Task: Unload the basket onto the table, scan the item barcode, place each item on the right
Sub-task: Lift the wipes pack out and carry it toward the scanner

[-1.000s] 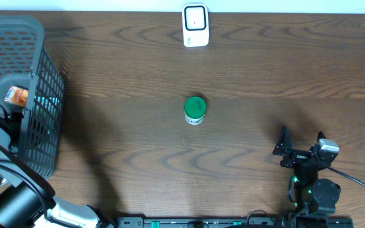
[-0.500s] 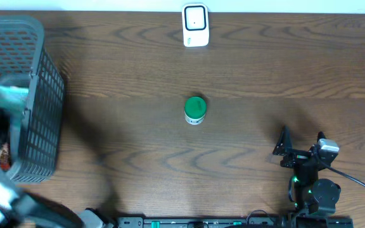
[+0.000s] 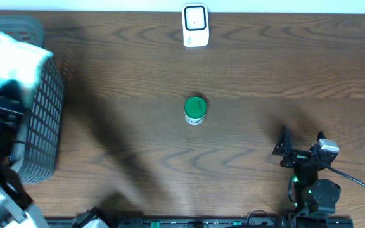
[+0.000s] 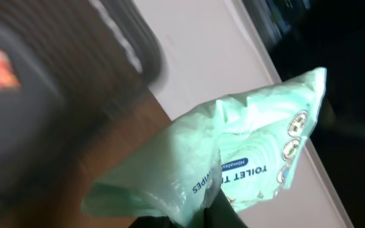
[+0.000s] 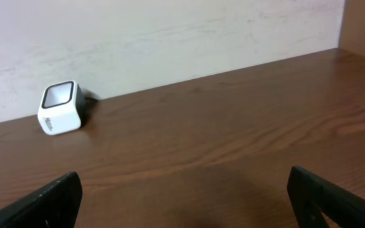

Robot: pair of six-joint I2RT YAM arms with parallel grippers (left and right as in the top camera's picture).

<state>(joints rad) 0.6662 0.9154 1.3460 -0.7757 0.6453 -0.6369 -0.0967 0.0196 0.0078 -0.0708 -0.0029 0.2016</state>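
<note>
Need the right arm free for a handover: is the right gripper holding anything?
No, the right gripper has its fingers wide apart with nothing between them.

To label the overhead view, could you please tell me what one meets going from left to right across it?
Grey basket → green-lidded jar → right pincer.

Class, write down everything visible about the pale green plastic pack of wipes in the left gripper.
The pale green plastic wipes pack is a soft, crinkled, glossy pouch with a blue label reading Himalaya, TOILET printed beside it, and round emblems along one edge. The shut left gripper pinches its lower edge, holding it tilted. From overhead it shows blurred over the far corner of the grey mesh basket.
</note>
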